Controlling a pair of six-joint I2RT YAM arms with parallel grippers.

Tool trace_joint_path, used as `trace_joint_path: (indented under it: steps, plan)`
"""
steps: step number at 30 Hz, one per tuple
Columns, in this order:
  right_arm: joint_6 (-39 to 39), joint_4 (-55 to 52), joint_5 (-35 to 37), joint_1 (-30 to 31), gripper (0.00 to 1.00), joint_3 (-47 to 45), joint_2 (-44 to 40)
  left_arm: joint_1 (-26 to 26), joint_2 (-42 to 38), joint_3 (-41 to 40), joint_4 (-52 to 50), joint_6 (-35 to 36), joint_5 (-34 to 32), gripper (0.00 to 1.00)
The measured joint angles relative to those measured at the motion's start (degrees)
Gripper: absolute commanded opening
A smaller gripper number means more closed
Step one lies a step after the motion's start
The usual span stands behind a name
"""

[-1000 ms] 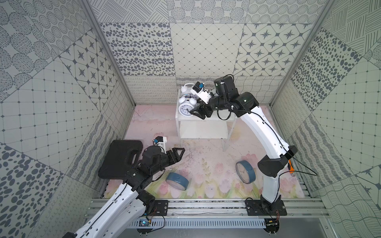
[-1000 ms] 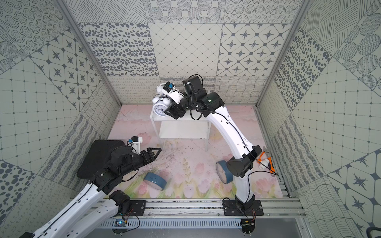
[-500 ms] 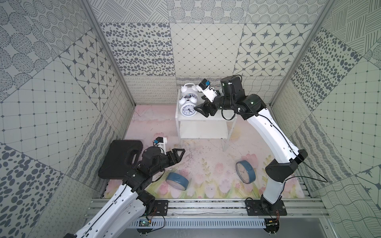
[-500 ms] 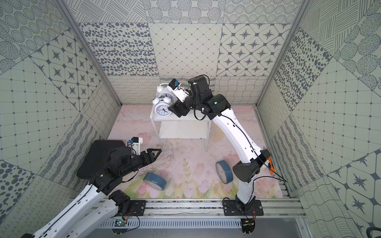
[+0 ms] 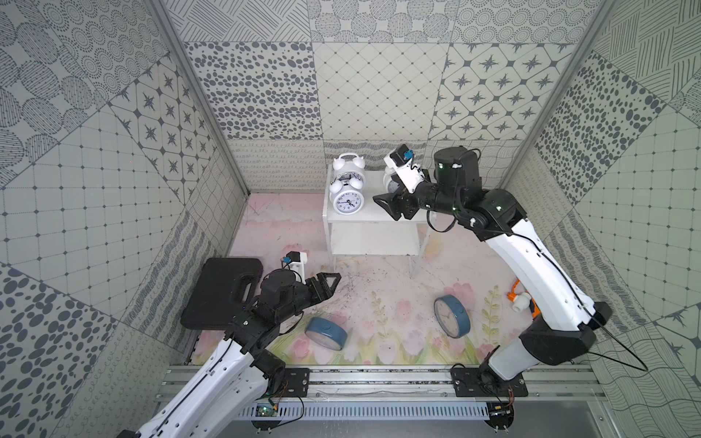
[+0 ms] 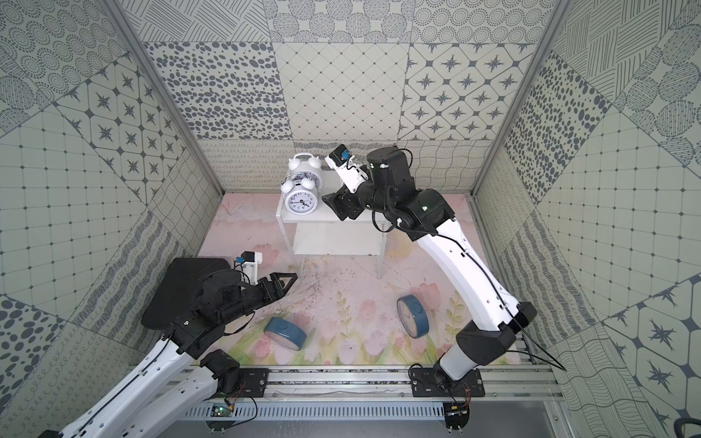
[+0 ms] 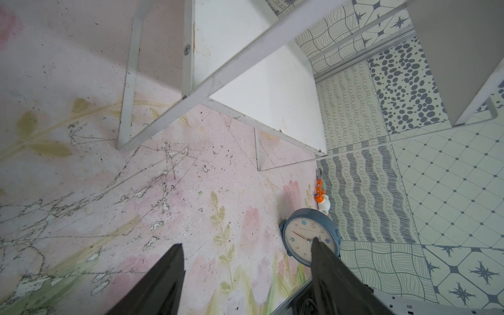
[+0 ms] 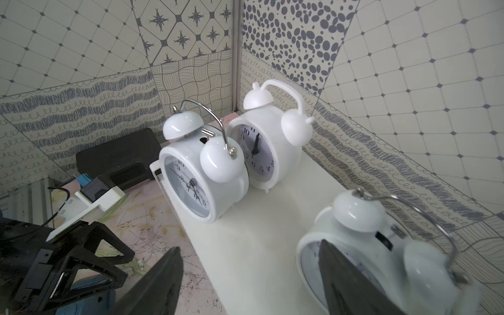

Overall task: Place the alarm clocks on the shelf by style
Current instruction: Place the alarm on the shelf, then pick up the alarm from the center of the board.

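1. The shelf (image 5: pixel 375 219) stands at the back of the bench (image 5: pixel 379 288), close to the rear wall, and three white twin-bell clocks are on its top board
2. The front white clock (image 5: pixel 347 199) stands upright at the left front corner of that board, with its face turned forward
3. The rear white clock (image 5: pixel 346 167) stands upright just behind it; in the right wrist view the two cases look touching or nearly so
4. The third white clock (image 8: pixel 368 259) sits on the right part of the same board, mostly hidden behind the right arm in both top views; it is blurred in the right wrist view
5. The right gripper (image 5: pixel 390 208) hovers over the top board with its jaws spread wide and only bare board between them; it grips nothing. One finger (image 8: pixel 341 278) overlaps the third white clock, and I cannot tell whether they touch
6. The left gripper (image 5: pixel 327 283) hangs low over the bench in front of the shelf's left legs, jaws spread and holding nothing
7. One blue clock (image 5: pixel 326 333) stands on its edge on the bench just beside the left arm, with its blue case uppermost
8. The second blue clock (image 5: pixel 451 316) is on its edge near the right arm, cream face showing, well apart from the other blue one
9. A black case (image 5: pixel 220 292) lies flat on the left side, and an orange and white piece (image 5: pixel 517 299) sits by the right wall
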Motion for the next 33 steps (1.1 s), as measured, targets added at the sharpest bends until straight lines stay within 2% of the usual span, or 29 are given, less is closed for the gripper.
trace_joint_path:
  steps: [4, 10, 14, 18, 20, 23, 29, 33]
  plan:
    - [3.3, 2.7, 4.8, 2.1, 0.82, -12.0, -10.7, 0.0, 0.7, 0.5, -0.2, 0.0, 0.5, 0.71]
    - [12.0, 4.7, 11.4, 8.7, 0.82, -37.6, -25.5, 0.0, 3.7, 0.9, -0.9, 0.0, 1.3, 0.7]
    - [21.4, 4.8, 16.3, 15.1, 0.82, -52.2, -32.7, -0.3, 6.4, 0.9, -0.9, 0.0, 2.2, 0.7]
    - [32.3, 6.1, 21.4, 23.2, 0.84, -62.5, -36.9, -1.2, 10.1, 0.9, -0.7, 0.0, 2.4, 0.68]
    - [37.8, 7.0, 24.3, 26.9, 0.86, -65.9, -36.2, -1.8, 11.9, 1.1, -0.7, 0.0, 2.3, 0.68]
    - [44.3, 9.2, 27.3, 31.2, 0.99, -69.2, -32.1, -2.3, 13.9, 1.6, -1.2, 0.0, 1.8, 0.69]
    - [50.8, 13.7, 34.0, 39.1, 0.99, -67.2, -20.6, -2.1, 14.8, 4.2, -6.5, -0.3, -3.3, 0.74]
    - [52.7, 16.0, 38.3, 40.5, 0.99, -62.5, -14.3, -0.2, 14.4, 5.1, -11.2, -1.4, -6.3, 0.75]
